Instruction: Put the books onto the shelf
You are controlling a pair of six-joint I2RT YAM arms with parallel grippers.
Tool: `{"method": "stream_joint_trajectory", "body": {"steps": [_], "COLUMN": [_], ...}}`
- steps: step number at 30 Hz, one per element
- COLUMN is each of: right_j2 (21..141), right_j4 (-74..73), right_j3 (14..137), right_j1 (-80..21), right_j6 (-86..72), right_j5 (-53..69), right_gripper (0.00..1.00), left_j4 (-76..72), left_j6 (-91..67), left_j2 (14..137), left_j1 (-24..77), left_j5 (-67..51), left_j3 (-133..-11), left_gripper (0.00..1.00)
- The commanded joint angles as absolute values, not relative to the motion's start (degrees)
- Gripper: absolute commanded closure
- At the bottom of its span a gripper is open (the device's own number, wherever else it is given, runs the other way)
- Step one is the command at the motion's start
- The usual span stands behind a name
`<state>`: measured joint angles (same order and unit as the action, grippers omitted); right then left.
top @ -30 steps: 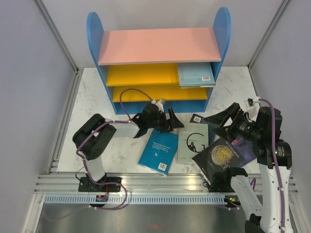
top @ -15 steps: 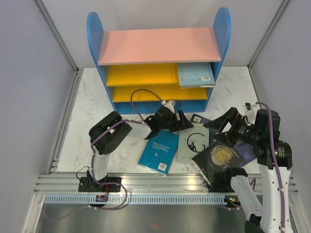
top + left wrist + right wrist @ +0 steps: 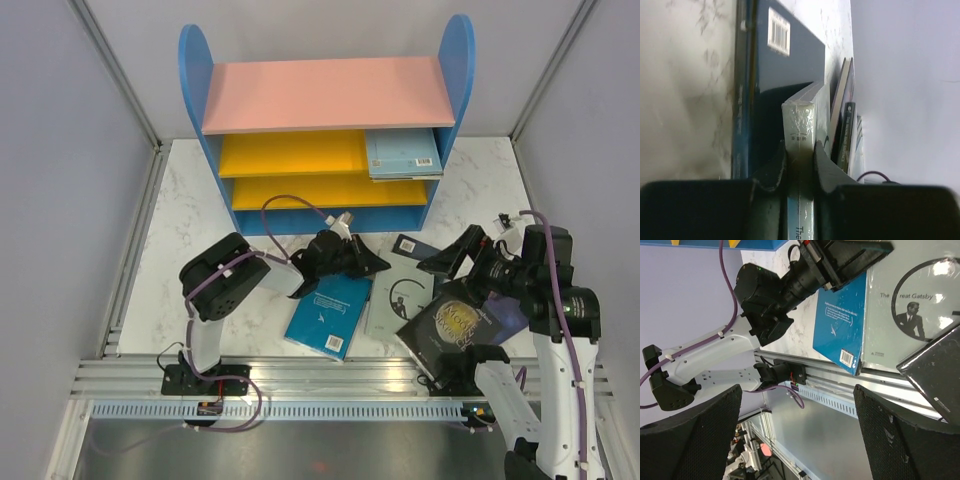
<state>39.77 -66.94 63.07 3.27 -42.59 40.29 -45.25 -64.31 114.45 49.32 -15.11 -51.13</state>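
L gripper point(image 3: 799, 154) was seen clamped on the left edge of the grey-white book point(image 3: 398, 298). Pads point(image 3: 774, 169) were pressed on both faces, with no gap visible in the L wrist view. Whether that edge was lifted off the table point(image 3: 180, 225) couldn't be told. The book was located on the table in front of the shelf point(image 3: 325, 95), just beside the teal book point(image 3: 328, 312) on its left. Its right side was overlapped by the black-and-gold book point(image 3: 452, 325), which was tilted, near corner raised. The navy book point(image 3: 790, 65), barcode up, was laid flat just beyond the grey-white book's far edge. More thin edges were seen to its right in the L wrist view, but no ID was possible. Only one book was found shelved: the pale blue book point(image 3: 402, 153), flat at the right end of the upper yellow board, front edge overhanging. R gripper point(image 3: 455, 258) was held spread wide with nothing btw the fingers. It was positioned near the far right corner of the grey-white book and not touching any book as far as could be seen. The purple cable point(image 3: 290, 204) was looped over the L arm.
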Motion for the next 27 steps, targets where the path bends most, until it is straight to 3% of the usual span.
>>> {"method": "stream_joint_trajectory", "body": {"steps": [1,6,17,27], "right_j2": [41.0,42.6,36.3,26.8], "right_j4": [-67.4,-67.3,-56.3,-40.4], "right_j3": [65.5,67.0,55.2,40.3], "right_j1": [3.4,3.4,3.3,3.4], "right_j6": [-39.6,-37.6,-46.2,-61.0], "right_j5": [41.0,41.0,47.0,52.6], "right_gripper": [0.04,0.03,0.02,0.02], "left_j4": [-40.6,-36.1,-1.3,4.4], "left_j6": [-65.6,-65.1,-60.9,-70.5], "left_j2": [110.8,98.0,63.8,49.1], "left_j1": [48.9,46.4,37.4,33.4], "left_j5": [-17.1,-16.0,-7.5,-10.0], "left_j3": [-44.8,-38.2,-37.0,-41.1], "left_gripper": [0.98,0.98,0.98,0.98]}}
